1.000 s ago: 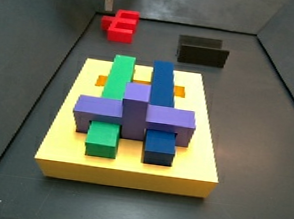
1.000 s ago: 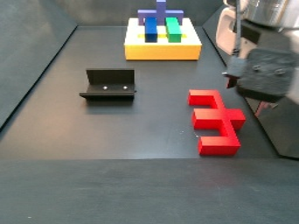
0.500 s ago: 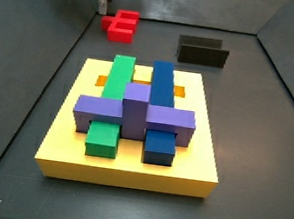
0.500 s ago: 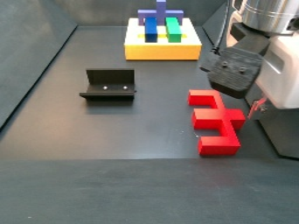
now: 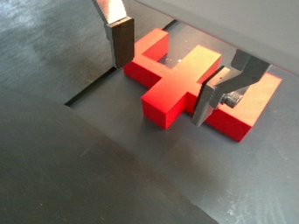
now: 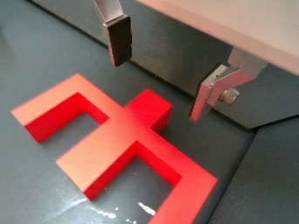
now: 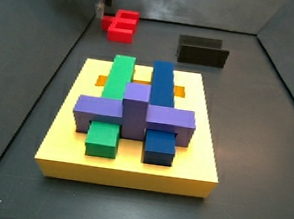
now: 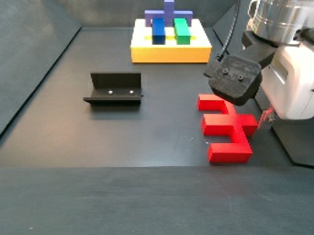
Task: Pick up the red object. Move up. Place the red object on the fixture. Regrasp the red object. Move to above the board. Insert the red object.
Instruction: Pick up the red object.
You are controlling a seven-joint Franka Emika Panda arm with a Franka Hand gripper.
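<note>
The red object (image 8: 229, 129) lies flat on the dark floor, seen far back in a side view (image 7: 121, 22). My gripper (image 5: 163, 90) is open and hangs low over it. In a wrist view the central stem (image 5: 176, 83) sits between the two silver fingers with a gap on each side. In another wrist view the gripper (image 6: 158, 87) stands just past the stem's end, against the dark floor. The dark fixture (image 8: 114, 89) stands empty to one side, also visible as the fixture (image 7: 202, 53). The yellow board (image 7: 65, 142) carries green, blue and purple blocks.
The board (image 8: 171, 54) lies at the far end in a side view. Dark tray walls (image 7: 33, 77) run along both sides of the floor. My arm's white body (image 8: 292, 73) rises beside the red object.
My gripper has turned above the red object, its fingers now either side of the stem. The red object, fixture and board have not moved.
</note>
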